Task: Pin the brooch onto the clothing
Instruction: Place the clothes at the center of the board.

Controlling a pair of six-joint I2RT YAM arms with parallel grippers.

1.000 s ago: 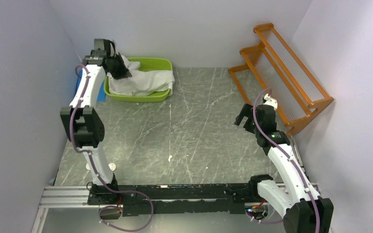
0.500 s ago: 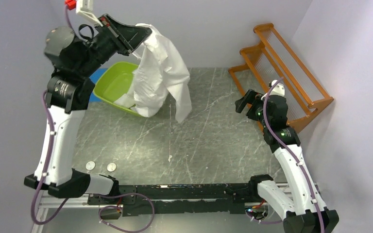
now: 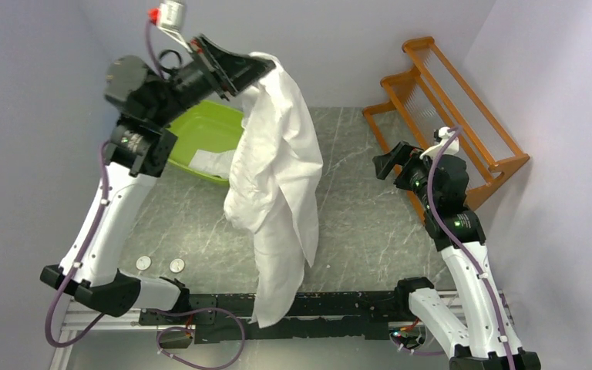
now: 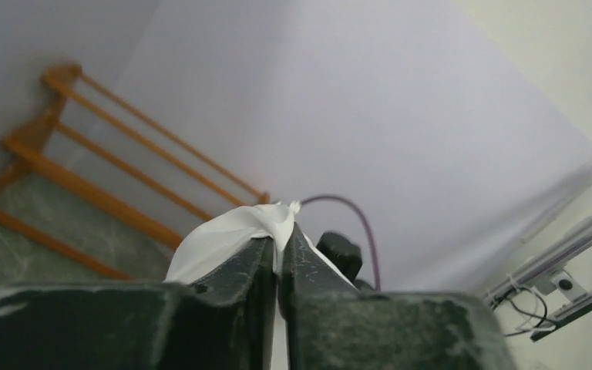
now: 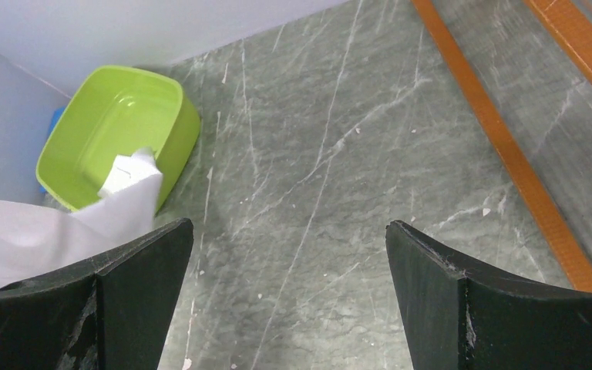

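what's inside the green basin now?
A white end of the shirt lies in the green basin; the visible floor is otherwise bare. Its right side is hidden behind the hanging shirt.

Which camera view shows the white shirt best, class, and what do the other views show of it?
The top external view: the shirt hangs full length from the shut left gripper. The left wrist view shows only a pinched fold; the right wrist view only a trailing end at the green tub.

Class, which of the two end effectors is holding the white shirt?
The left end effector, raised high and shut on the thin white long-sleeved shirt; the right end effector stands wide open, holding nothing.
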